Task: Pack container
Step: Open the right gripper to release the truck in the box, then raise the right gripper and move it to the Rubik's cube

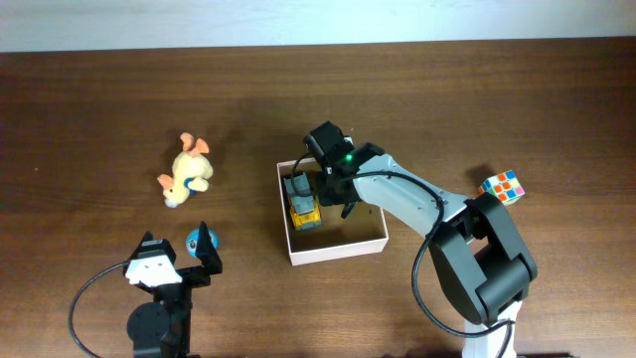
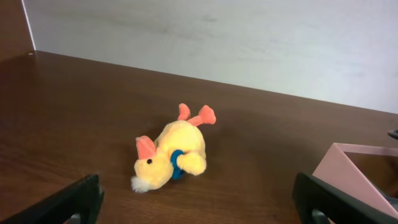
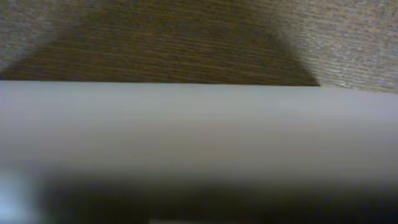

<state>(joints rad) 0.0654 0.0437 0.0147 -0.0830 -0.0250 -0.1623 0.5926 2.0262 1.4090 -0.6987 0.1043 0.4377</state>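
Observation:
The container (image 1: 336, 249), a shallow square box with white walls and a tan floor, stands in the middle of the table. A yellow and grey toy truck (image 1: 303, 202) lies in its left part. My right gripper (image 1: 336, 185) reaches down into the container just right of the truck; its fingers are hidden, and the right wrist view shows a blurred white wall (image 3: 199, 124) very close. My left gripper (image 2: 199, 208) is open and empty, raised at the front left, facing a yellow plush duck (image 2: 171, 155). The container's corner (image 2: 354, 171) shows at the right of that view.
The plush duck (image 1: 186, 171) lies left of the container. A small blue ball (image 1: 196, 239) sits by my left gripper's (image 1: 177, 249) right finger. A multicoloured puzzle cube (image 1: 502, 187) stands right of the container, beside my right arm.

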